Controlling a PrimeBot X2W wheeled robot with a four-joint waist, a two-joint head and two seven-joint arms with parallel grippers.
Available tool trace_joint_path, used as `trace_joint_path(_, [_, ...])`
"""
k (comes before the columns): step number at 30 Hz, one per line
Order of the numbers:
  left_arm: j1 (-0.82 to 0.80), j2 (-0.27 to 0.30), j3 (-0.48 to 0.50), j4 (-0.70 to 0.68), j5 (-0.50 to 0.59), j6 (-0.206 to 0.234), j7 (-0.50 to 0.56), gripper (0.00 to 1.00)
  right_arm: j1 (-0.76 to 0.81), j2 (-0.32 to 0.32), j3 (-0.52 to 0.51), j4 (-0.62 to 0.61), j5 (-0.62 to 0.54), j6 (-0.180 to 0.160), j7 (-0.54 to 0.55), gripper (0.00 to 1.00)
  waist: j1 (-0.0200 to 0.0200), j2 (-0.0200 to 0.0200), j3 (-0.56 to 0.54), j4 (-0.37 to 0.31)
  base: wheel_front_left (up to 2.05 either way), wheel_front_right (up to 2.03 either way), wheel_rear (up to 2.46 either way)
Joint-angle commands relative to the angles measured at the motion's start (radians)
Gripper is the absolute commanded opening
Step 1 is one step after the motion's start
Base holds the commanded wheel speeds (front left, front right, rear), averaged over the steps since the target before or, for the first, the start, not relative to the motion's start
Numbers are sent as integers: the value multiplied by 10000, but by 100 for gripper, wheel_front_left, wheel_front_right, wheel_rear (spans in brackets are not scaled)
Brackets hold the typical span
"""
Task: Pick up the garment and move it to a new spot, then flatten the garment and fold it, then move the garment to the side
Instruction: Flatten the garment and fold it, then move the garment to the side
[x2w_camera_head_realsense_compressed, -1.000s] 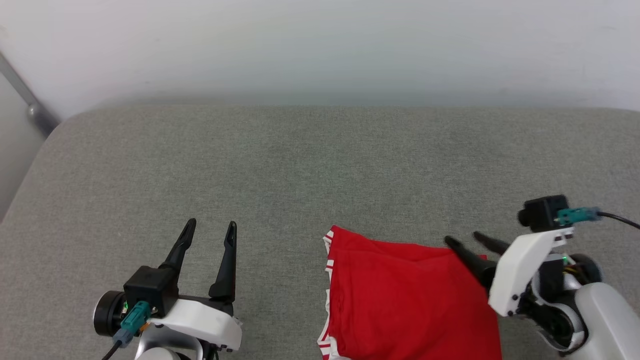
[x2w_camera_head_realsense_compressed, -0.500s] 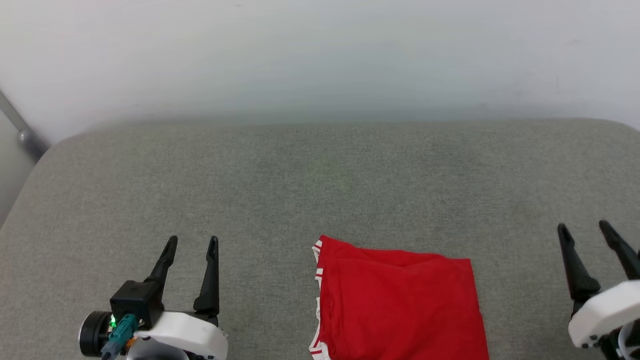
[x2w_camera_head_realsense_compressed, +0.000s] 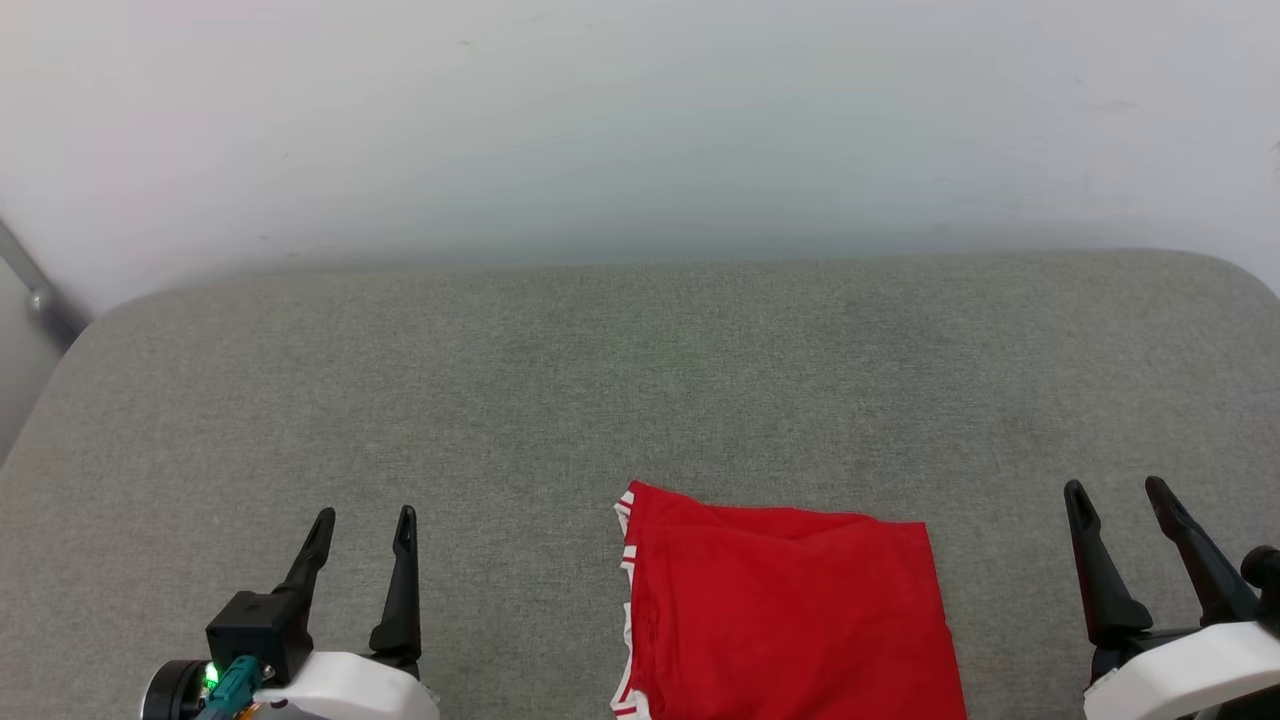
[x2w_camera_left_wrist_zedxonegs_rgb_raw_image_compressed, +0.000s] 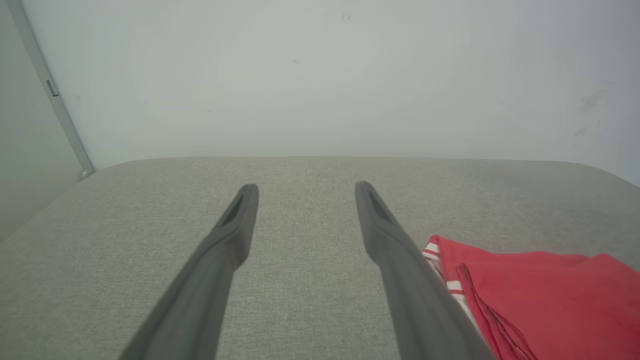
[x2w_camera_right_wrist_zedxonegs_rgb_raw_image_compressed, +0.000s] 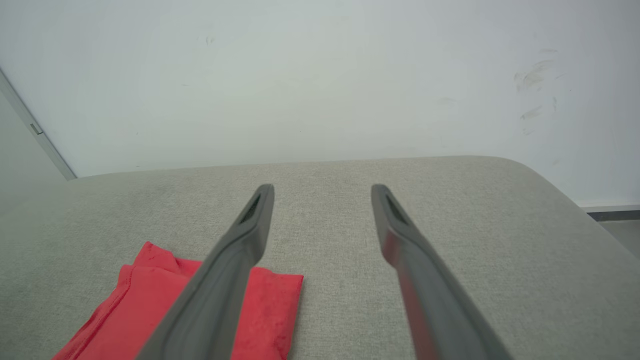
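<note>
The garment (x2w_camera_head_realsense_compressed: 790, 615) lies folded into a flat red rectangle near the front edge of the grey cushion (x2w_camera_head_realsense_compressed: 640, 400), with red-white striped trim along its left side. My left gripper (x2w_camera_head_realsense_compressed: 365, 520) stands open at the lower left, well apart from the cloth, nothing between its fingers. In the left wrist view the garment (x2w_camera_left_wrist_zedxonegs_rgb_raw_image_compressed: 540, 300) sits to the right of the open left gripper (x2w_camera_left_wrist_zedxonegs_rgb_raw_image_compressed: 305, 187). My right gripper (x2w_camera_head_realsense_compressed: 1118, 490) is open at the lower right, clear of the cloth. Through the right wrist view the garment (x2w_camera_right_wrist_zedxonegs_rgb_raw_image_compressed: 150, 310) lies left of the open right gripper (x2w_camera_right_wrist_zedxonegs_rgb_raw_image_compressed: 322, 189).
A pale wall (x2w_camera_head_realsense_compressed: 640, 120) rises behind the cushion. A grey metal bar (x2w_camera_head_realsense_compressed: 35, 290) slants at the far left. The cushion's rounded right edge (x2w_camera_right_wrist_zedxonegs_rgb_raw_image_compressed: 560, 200) drops to a floor strip. Bare cushion stretches left of and beyond the garment.
My right gripper has left the garment's right edge and drawn back to the right, fingers now pointing forward. The head view has tilted, so everything sits lower. The garment lies still.
</note>
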Motion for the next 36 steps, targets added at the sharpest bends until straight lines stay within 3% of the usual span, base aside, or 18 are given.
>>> trace_joint_path(1, [66, 12, 50, -32, -9, 54, -69, 100, 59, 32, -7, -63, -66, -5, -15, 100, 1, 0, -5, -3, 0, 0, 0])
trace_joint_path(9, [97, -39, 54, -92, -119, 122, -47, 100, -113, 107, -10, -211, -26, -5, 78, 100, 1, 0, 32, -26, 0, 0, 0])
trace_joint_path(13, [80, -72, 108, -112, -171, 152, -64, 100, -232, -25, -420, -84, 566, -5, 693, 100, 1, 0, 100, 10, 0, 0, 0])
trace_joint_path(20, [-125, -250, 288, -191, -103, 161, -100, 100, -679, -1090, -2132, 1093, 2163, -5, 2953, 100, 1, 0, 338, 340, 0, 0, 0])
trace_joint_path(25, [-339, -421, 390, -240, 37, 60, -132, 100, -1032, -1632, -2684, 2520, 3418, -5, 5072, 100, 1, 0, 698, 752, 0, 0, 0])
trace_joint_path(31, [-622, -664, 489, -163, 272, -116, -152, 100, -1369, -1101, -2319, 3618, 5332, -5, 7382, 100, 1, 0, 1123, 1286, 0, 0, 0])
trace_joint_path(36, [-688, -738, 677, -99, 390, -219, -158, 100, -1676, -188, -2004, 4237, 6821, -5, 8345, 100, 1, 0, 1434, 1534, 0, 0, 0])
